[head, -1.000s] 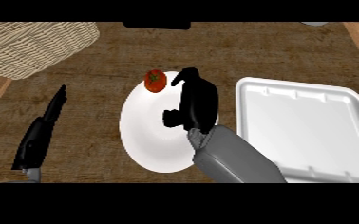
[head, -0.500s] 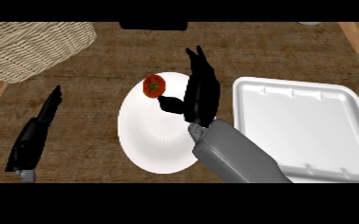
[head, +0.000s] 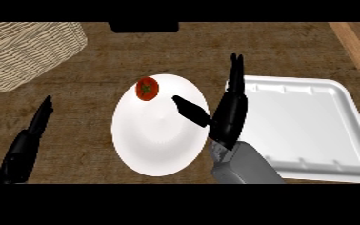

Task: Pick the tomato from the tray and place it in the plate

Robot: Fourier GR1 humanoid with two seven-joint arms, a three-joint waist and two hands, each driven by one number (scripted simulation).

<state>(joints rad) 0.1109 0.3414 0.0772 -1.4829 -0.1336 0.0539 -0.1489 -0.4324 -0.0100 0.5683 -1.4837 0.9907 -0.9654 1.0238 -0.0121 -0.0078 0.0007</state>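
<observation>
Your right robot hand [head: 228, 117] is nearest, rising from its grey forearm between the plate [head: 158, 148] and the tray [head: 309, 124]; its fingers stand straight and spread, the thumb jutting out over the plate, and it holds nothing. Your left robot hand [head: 25, 148] rests at the left edge, fingers straight. The placing looks done: the tomato [head: 147, 88], small, red and round, lies on the plate's far rim. Next you likely need only draw the hand clear without brushing it. The plate is smooth and white, the tray white with raised edges, the table [head: 91, 81] brown and grained, a woven basket [head: 35, 47] farthest.
</observation>
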